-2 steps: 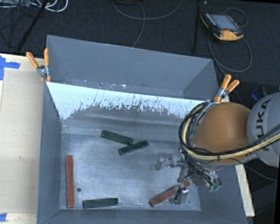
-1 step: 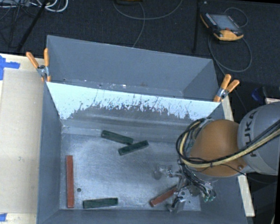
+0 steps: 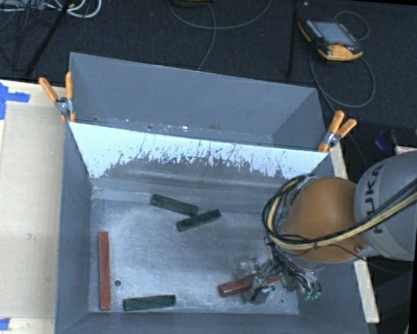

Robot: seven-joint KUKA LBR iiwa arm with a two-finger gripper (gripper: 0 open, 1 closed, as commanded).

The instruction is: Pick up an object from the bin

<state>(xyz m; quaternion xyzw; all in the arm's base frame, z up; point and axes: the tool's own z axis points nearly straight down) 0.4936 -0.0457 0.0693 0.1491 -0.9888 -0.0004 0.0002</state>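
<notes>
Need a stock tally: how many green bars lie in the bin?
3. One green bar lies mid-bin, a second right beside it, a third near the front wall. The arm could hide others.

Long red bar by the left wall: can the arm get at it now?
Probably yes: the red bar lies flat and alone, nothing over it, though the wall stands close beside it.
</notes>
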